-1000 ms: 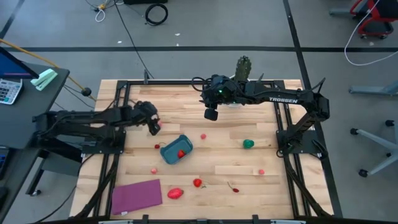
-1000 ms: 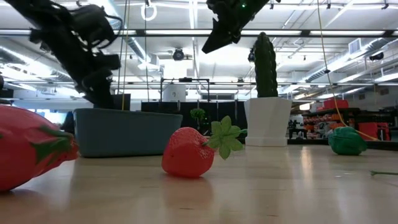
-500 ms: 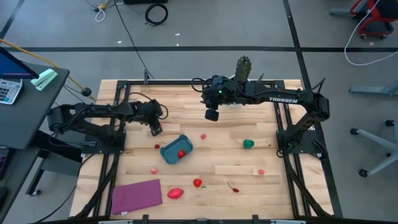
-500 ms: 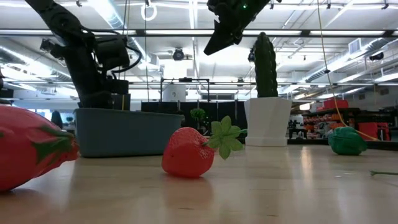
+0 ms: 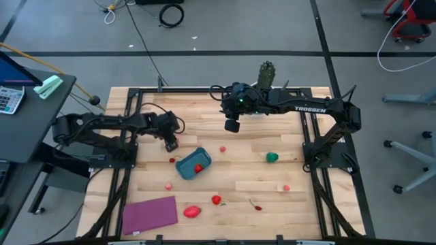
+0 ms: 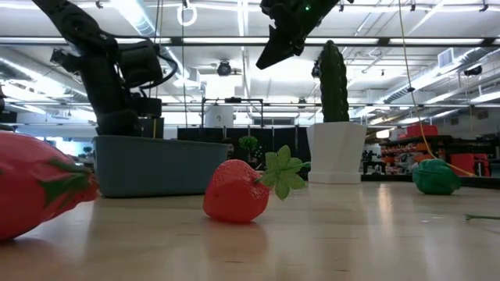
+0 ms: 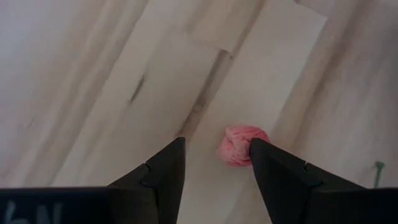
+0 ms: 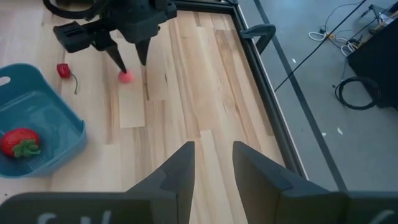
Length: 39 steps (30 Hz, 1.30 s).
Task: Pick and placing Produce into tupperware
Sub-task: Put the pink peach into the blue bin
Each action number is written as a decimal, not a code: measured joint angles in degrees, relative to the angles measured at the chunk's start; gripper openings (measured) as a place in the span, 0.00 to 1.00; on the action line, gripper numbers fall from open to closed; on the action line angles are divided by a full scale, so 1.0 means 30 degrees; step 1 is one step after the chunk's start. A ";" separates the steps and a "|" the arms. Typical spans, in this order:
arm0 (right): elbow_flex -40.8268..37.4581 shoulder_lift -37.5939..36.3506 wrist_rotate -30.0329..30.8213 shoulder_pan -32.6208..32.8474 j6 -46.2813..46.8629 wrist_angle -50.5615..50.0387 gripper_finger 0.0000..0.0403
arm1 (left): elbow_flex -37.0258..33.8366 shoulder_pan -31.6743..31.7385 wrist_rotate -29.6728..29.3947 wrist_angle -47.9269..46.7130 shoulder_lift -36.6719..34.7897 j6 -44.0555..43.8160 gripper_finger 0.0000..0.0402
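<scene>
My left gripper (image 5: 170,142) (image 7: 217,142) is open and low over the table, left of the teal tupperware (image 5: 193,164) (image 8: 34,124). A small pink ball of produce (image 7: 239,145) (image 8: 126,76) lies on the wood between its fingertips, close against one finger. One red strawberry (image 8: 17,142) lies inside the tupperware. Other produce rests on the table: a green piece (image 5: 272,157), a strawberry (image 5: 216,199) (image 6: 238,191), a bigger red piece (image 5: 192,211) and small red and pink ones. My right gripper (image 5: 231,125) (image 8: 212,149) hangs open, high above the table's far middle. My left gripper comes at the pink ball from above, pointing down, with a finger on either side of it. One finger (image 7: 273,168) stands right against the ball, which rests on the table. I cannot tell whether they touch.
A green cactus in a white pot (image 5: 267,75) (image 6: 334,117) stands at the far edge. A purple mat (image 5: 149,214) lies at the near left corner. Black frame rails (image 8: 261,112) run along the table's sides. Bare wood lies between the tupperware and the green piece.
My left gripper has come down toward the table and a little toward the near edge, settling over the pink ball, and is still moving. Nothing on the table has moved.
</scene>
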 joint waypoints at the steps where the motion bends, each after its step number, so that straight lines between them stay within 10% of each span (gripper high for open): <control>1: 0.0000 0.0000 0.0000 0.0000 0.0000 0.0000 0.29 | -0.0007 -0.0117 0.0009 -0.0005 -0.0001 -0.0046 0.47; 17: 0.0000 0.0000 0.0000 0.0000 0.0007 -0.0007 0.29 | -0.0022 -0.1370 0.0891 0.0025 0.0167 -0.0208 0.04; 39: 0.0000 -0.0007 0.0007 0.0007 0.0007 -0.0536 0.29 | 0.3676 -0.1427 -0.0013 -0.2598 0.0174 0.0928 0.01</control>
